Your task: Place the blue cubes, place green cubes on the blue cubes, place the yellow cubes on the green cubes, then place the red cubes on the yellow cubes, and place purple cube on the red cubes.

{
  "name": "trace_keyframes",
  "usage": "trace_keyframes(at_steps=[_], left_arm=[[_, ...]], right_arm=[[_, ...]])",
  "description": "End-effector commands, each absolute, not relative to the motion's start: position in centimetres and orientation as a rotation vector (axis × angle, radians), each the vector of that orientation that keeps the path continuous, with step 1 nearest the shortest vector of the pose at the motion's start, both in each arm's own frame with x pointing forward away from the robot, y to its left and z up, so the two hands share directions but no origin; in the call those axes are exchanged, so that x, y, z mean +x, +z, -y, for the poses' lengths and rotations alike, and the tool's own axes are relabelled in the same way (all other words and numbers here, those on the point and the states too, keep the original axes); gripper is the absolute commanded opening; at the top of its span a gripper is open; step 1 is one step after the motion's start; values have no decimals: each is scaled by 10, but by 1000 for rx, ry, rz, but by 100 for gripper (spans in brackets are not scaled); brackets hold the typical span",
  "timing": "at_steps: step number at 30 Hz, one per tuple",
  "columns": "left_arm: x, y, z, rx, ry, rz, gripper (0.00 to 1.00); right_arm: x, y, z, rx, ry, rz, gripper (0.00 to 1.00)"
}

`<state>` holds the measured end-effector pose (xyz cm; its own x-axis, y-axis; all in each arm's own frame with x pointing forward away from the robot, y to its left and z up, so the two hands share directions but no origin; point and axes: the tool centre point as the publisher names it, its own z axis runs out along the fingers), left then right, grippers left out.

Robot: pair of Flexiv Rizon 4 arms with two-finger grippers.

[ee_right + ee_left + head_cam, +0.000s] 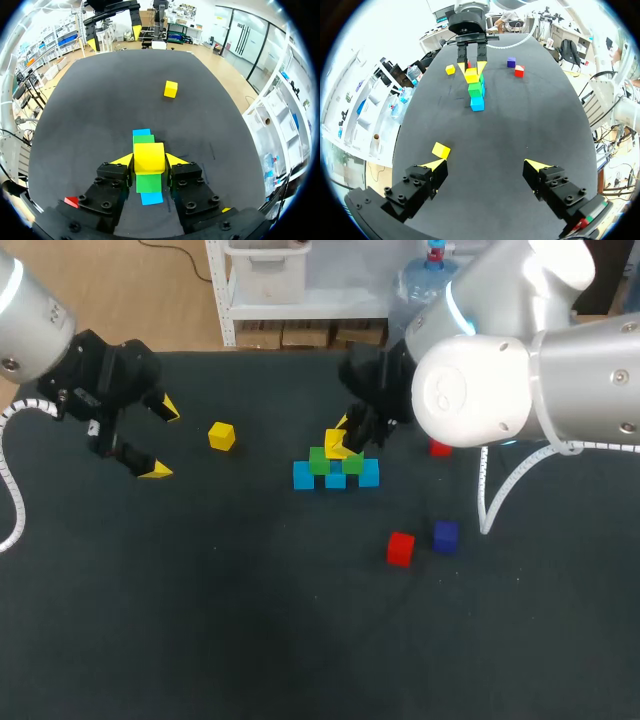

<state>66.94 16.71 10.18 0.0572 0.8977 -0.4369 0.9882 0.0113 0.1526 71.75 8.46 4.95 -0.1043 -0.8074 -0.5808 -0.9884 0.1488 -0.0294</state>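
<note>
1. The right gripper [149,161] is clenched on a yellow cube [148,154], with one yellow-tipped finger pressed to each side. It holds the cube directly over a small stack near the middle of the dark table [200,640].
2. The stack is three blue cubes [335,478] lined up in a row with small gaps between them, with two green cubes [319,460] seated on top. The gripped yellow cube sits over the join between the green pair. Whether it rests on them or hangs just clear cannot be told.
3. Seen from the head camera, the left gripper [162,440] stands at nine o'clock from the stack and well apart from it. Its fingers are spread wide and nothing lies between them.
4. A spare yellow cube [221,436] lies on the table, also toward nine o'clock, between the left gripper and the stack and nearer the gripper.
5. A red cube [400,548] lies at five o'clock from the stack. The purple cube [446,536] is near it, at its three o'clock, with a gap between the two.
6. A second red cube [440,448] lies at three o'clock from the stack, partly hidden behind the right arm [520,370].
</note>
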Motion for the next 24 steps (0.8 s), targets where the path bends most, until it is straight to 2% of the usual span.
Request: trace_keyframes(at_steps=[1,9,24], left_arm=[[669,101,-168,1929,-297,-1876,100],[669,101,-168,1929,-297,-1876,100],[669,101,-168,1929,-297,-1876,100]], right_arm=[[719,49,-85,-1711,518,-1966,27],[719,49,-83,-1712,515,-1969,35],[719,47,-85,-1716,523,-1967,37]])
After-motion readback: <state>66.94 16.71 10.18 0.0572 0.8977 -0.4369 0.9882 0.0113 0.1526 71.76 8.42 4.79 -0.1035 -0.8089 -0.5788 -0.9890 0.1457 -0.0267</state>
